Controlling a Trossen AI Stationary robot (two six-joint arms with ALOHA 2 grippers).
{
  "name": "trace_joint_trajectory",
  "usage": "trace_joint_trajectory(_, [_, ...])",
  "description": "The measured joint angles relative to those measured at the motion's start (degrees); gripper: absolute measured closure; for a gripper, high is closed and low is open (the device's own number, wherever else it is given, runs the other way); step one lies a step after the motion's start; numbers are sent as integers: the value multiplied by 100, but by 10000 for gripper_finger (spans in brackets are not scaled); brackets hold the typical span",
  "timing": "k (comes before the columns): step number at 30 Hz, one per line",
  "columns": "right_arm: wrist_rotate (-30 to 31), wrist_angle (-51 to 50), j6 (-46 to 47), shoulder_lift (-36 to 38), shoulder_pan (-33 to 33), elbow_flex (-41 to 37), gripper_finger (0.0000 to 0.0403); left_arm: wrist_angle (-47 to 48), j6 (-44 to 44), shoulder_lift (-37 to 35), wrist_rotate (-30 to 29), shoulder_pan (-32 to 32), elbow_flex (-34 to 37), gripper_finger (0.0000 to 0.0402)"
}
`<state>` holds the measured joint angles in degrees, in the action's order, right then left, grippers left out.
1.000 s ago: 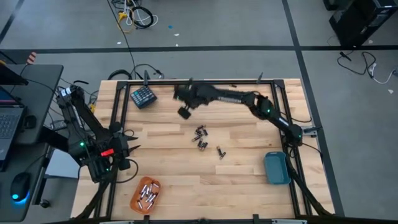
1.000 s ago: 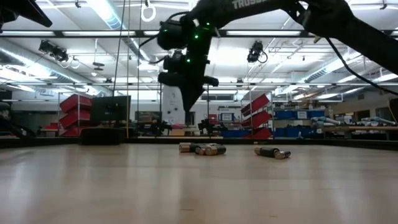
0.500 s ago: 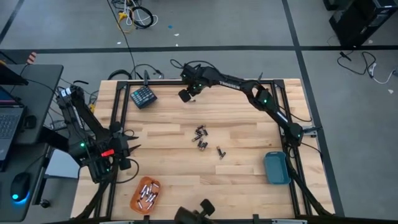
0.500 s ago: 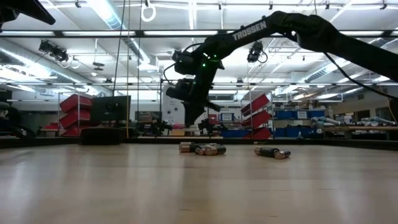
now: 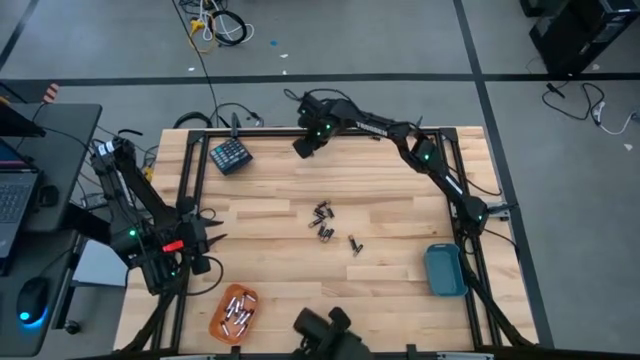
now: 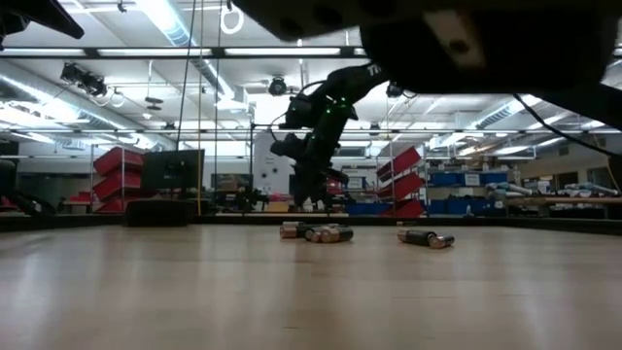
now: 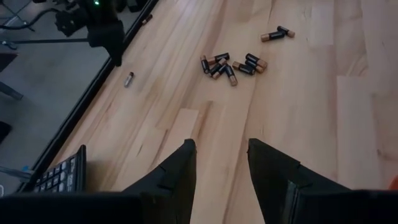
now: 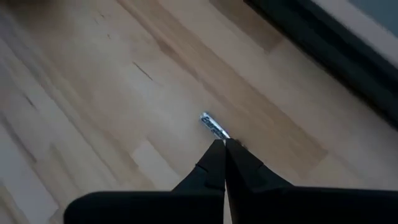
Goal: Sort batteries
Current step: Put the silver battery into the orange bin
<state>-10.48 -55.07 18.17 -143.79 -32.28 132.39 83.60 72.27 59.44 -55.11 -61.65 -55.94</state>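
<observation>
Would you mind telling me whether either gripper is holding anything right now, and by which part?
Nothing is held. The right gripper is shut, tips beside a lone battery near the table's far edge; the left gripper is open and empty.

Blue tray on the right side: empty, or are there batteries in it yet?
Empty. The high view shows the blue tray with a bare floor, while the orange tray holds several batteries.

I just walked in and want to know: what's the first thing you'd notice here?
The right arm stretches far across to the table's back edge, its shut right gripper hovering by one lone silvery battery. In the middle of the table lies a loose cluster of batteries. An orange tray with more batteries sits at the front, near the waiting left gripper, and a blue tray sits on the right side.
</observation>
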Motion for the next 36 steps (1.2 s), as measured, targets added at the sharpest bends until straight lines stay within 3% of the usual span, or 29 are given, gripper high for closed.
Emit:
trace_joint_trajectory(3, [-373,-12,-313,-46,-162,-9,403,-31,0,0,55,0,0,259])
trace_joint_trajectory(7, [-427,11,-256,-41,-276,-5,403,-111,0,0,122,0,0,259])
trace_joint_trajectory(12, [-566,-62,687,-41,-290,-7,401,-70,-9,0,107,1,0,259])
trace_joint_trajectory(17, [-2273,334,1100,-155,-416,-7,400,-3,-17,0,-50,2,0,259])
trace_joint_trajectory(24, [-2378,893,2144,-327,-742,-3,401,-47,-9,0,-77,2,0,259])
trace_joint_trajectory(29, [-3183,1541,2352,-734,-758,43,401,-46,-7,-2,-77,4,0,259])
trace_joint_trajectory(36, [-3006,1439,2780,-787,-760,255,402,-99,-4,20,-68,4,0,259])
